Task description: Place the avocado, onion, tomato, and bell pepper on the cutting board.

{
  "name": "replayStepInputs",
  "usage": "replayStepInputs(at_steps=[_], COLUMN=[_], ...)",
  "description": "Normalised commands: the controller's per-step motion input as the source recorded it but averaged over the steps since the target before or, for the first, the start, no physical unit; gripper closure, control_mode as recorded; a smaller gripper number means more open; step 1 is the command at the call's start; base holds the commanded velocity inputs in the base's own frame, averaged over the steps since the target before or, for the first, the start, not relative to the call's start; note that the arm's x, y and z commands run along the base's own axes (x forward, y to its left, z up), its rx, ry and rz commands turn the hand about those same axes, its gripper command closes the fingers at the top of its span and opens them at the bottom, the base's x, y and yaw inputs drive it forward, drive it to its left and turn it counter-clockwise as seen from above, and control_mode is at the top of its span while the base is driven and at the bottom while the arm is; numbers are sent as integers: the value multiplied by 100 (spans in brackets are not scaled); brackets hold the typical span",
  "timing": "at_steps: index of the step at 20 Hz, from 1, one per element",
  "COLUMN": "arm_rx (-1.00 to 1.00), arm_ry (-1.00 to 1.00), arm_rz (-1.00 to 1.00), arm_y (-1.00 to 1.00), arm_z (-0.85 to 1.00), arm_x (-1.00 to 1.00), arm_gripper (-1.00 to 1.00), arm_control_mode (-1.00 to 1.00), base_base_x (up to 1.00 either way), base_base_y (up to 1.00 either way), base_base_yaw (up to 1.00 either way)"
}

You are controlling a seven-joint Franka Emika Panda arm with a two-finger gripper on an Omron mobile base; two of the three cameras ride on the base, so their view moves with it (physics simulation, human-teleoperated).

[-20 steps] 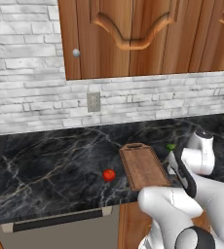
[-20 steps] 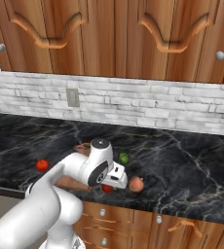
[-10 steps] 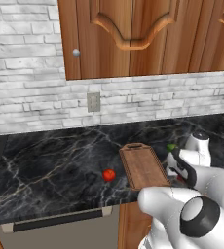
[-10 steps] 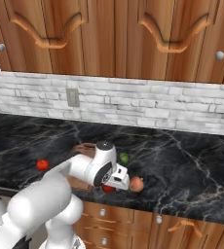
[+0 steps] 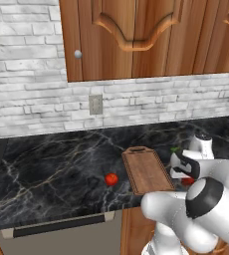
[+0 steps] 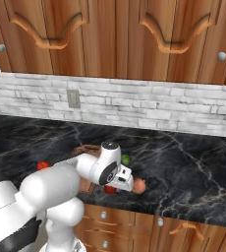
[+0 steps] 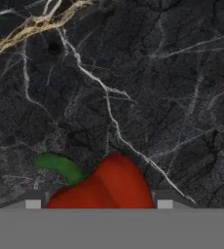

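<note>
The red bell pepper with its green stem lies on the black marble counter, right of the cutting board. My gripper is down over it, a fingertip pressed against each side, shut on it. From the base views the bell pepper peeks out under the hand. The green avocado sits just behind the hand. The pinkish onion rests right of the hand near the counter's front edge. The tomato lies left of the bare board.
A white brick wall with a socket backs the counter, and wooden cabinets hang above. Drawers sit below the front edge. Open counter stretches away left of the tomato and right of the onion.
The hand has sunk a little onto the bell pepper and its jaws have come in from wide open to grip the pepper's sides. The other items stay put.
</note>
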Motion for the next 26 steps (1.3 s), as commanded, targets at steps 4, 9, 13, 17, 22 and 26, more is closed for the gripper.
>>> replayStepInputs(at_steps=[4,9,13,17,22,26], arm_rx=[0,0,-2,-2,-3,0], arm_ry=[0,-5,-10,-3,-3,0], arm_rz=[0,9,10,9,7,5], arm_y=[26,59,77,75,52,39], arm_z=[29,51,39,17,1,0], arm_x=[0,-9,0,1,10,34], arm_gripper=[100,100,100,100,100,100], arm_control_mode=[-100,-100,-100,-100,-100,-100], base_base_x=[0,0,0,0,0,0], base_base_y=[0,0,0,0,0,0], base_base_yaw=[0,0,0,0,0,0])
